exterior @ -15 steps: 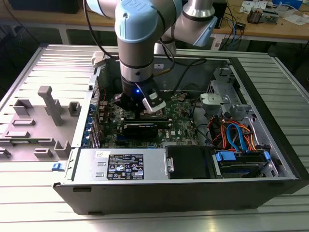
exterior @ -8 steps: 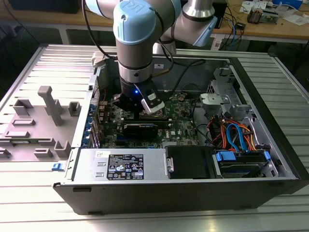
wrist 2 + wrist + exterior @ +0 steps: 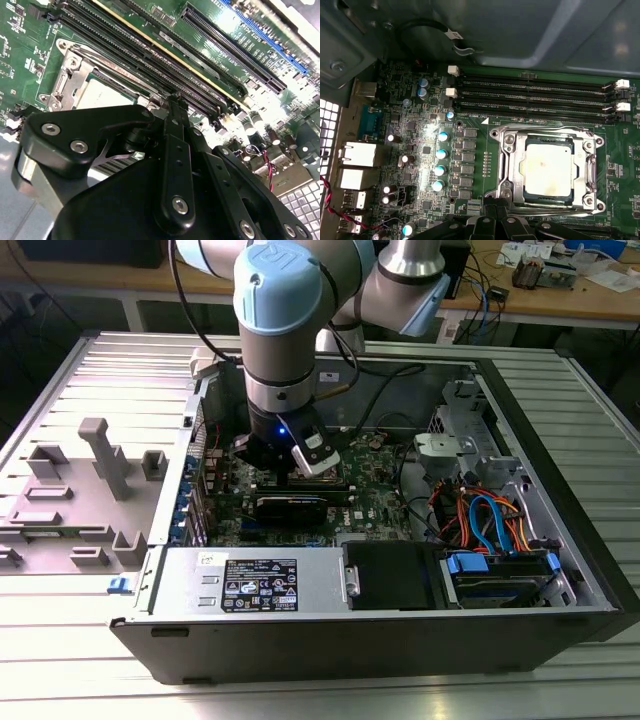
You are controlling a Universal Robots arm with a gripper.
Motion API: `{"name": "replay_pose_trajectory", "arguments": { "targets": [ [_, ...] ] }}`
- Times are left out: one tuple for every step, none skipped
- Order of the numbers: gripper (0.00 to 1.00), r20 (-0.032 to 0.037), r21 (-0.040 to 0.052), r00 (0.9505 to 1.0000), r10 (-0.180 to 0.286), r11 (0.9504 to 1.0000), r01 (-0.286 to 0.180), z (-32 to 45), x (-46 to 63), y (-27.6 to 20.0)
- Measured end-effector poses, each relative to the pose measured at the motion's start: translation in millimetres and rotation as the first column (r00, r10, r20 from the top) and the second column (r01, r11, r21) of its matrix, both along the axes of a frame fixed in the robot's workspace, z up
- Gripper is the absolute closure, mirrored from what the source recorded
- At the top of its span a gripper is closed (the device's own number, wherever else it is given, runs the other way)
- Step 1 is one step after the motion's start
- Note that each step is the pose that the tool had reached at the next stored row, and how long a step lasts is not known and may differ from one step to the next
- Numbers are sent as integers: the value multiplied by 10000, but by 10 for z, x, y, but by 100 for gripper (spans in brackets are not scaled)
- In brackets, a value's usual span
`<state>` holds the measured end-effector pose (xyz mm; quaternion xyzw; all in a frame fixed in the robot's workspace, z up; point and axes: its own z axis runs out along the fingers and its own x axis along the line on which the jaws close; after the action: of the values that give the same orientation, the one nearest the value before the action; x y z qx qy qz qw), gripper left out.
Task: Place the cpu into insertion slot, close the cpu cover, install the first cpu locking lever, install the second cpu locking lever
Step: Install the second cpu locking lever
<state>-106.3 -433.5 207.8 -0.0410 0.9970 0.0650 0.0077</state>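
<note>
First wrist view: the cpu [image 3: 548,171] is sitting in the insertion slot [image 3: 510,172], with the cpu cover [image 3: 546,134] lying closed around it as a frame. The gripper [image 3: 495,216] is hovering at the slot's edge farthest from the memory slots [image 3: 535,97]; it is clenched.

Your grey-and-blue jointed robot arm [image 3: 285,330] reaches straight down, wrist vertical, its black metal two-finger gripper [image 3: 172,100] with fingertips pinched together.
</note>
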Motion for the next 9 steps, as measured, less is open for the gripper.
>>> {"name": "replay_pose_trajectory", "arguments": {
  "targets": [
    [89,0,1,10000,1,10000,-1,0,-2,0],
    [89,-1,5,10000,2,10000,-2,-1,-4,0],
    [89,0,10,10000,2,10000,-2,-3,-5,0],
    [89,0,14,10000,1,10000,-1,-4,-6,0],
    [89,-1,18,10000,0,10000,0,-5,-6,0],
    [89,-1,23,10000,0,10000,0,-6,-6,0],
    [89,0,39,10000,-1,10000,1,-10,-6,1],
    [89,-1,54,10000,-1,10000,1,-13,-6,1],
    [89,-2,68,10000,0,10000,0,-16,-6,1]
  ]
}}
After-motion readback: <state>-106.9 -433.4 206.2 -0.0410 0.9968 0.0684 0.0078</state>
